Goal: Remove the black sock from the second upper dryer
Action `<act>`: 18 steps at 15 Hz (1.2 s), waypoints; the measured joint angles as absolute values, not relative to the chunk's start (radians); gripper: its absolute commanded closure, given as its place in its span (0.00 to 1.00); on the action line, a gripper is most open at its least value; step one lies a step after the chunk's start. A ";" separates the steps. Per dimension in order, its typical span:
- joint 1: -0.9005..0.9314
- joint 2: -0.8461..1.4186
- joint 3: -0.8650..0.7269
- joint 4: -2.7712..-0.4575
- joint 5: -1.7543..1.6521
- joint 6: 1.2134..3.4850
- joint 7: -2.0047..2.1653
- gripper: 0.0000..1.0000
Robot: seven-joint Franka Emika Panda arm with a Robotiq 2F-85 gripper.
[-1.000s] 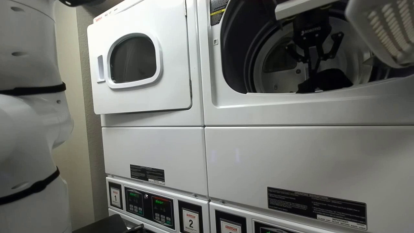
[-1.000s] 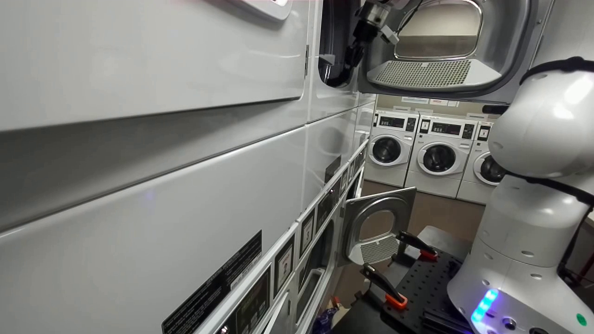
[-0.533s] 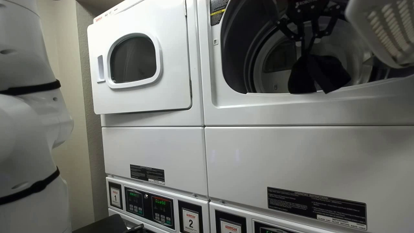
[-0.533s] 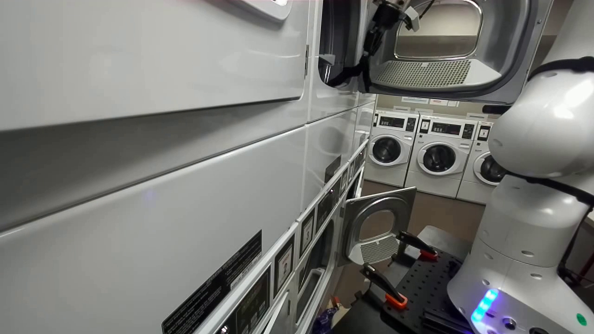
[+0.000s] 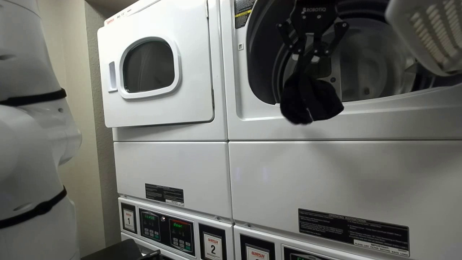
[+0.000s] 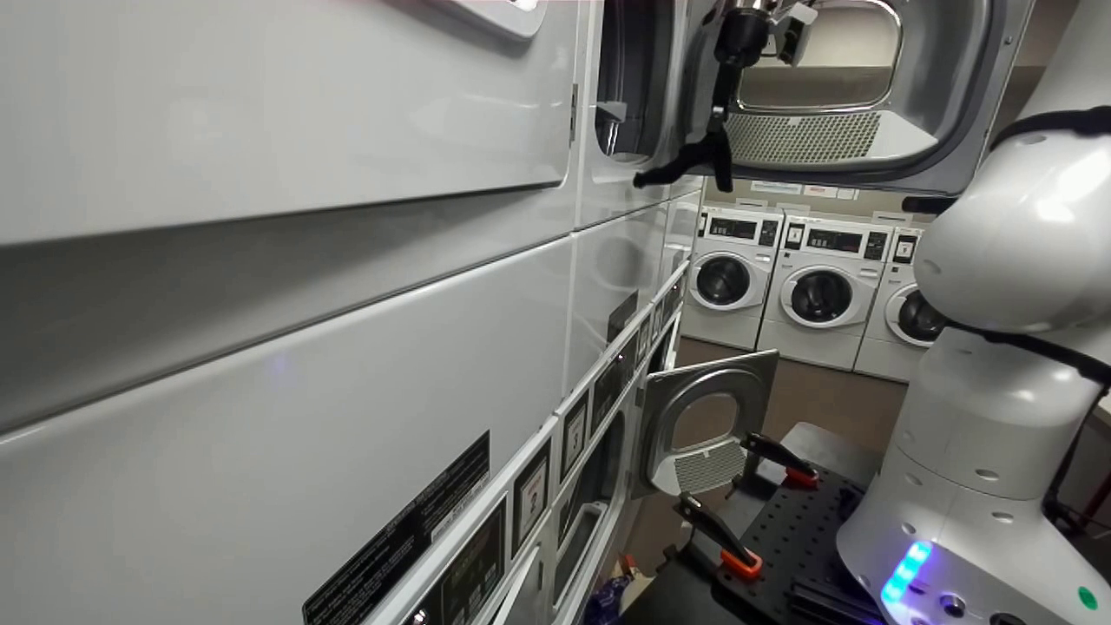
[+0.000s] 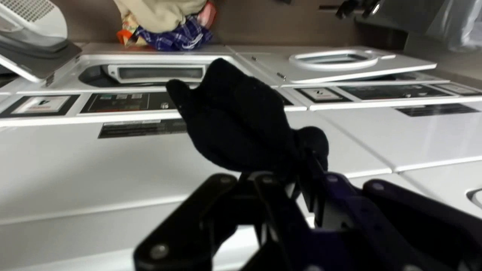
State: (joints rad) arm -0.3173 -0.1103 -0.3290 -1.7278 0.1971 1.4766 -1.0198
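Note:
The black sock hangs from my gripper, whose fingers are closed on it. In an exterior view the sock hangs just outside the port, one end toward the dryer front; touching cannot be told. The gripper there points down. The second upper dryer is white, with its round dark-rimmed port open and grey drum visible. Its opened door stands behind the gripper. In the wrist view the bunched sock sticks out beyond the gripper; the fingertips are mostly hidden by cloth.
A white dryer door with a small window is beside the port. The lint screen of the opened door juts in at upper right. A lower door stands open. A clothes pile lies low down. Clamps sit on the robot's table.
My gripper has moved out of the port, carrying the sock from inside the drum opening to hang in front of the dryer. It has shifted left in an exterior view.

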 measured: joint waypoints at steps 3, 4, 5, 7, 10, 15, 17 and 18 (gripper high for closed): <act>-0.313 -0.105 -0.329 -1.732 0.113 1.435 -1.035 0.91; -0.311 -0.104 -0.329 -1.738 0.081 1.439 -1.035 0.92; -0.308 -0.104 -0.329 -1.747 0.054 1.447 -1.035 0.91; -0.304 -0.102 -0.328 -1.768 0.012 1.453 -1.035 0.91; -0.296 -0.102 -0.324 -1.813 -0.035 1.463 -1.035 0.91; -0.280 -0.103 -0.324 -1.906 0.017 1.464 -1.038 0.91; -0.272 -0.106 -0.323 -1.939 0.048 1.464 -1.038 0.91; -0.266 -0.109 -0.323 -1.955 0.060 1.465 -1.038 0.91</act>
State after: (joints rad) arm -0.2663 -0.1086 -0.3226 -1.9550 0.0599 1.4646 -1.0380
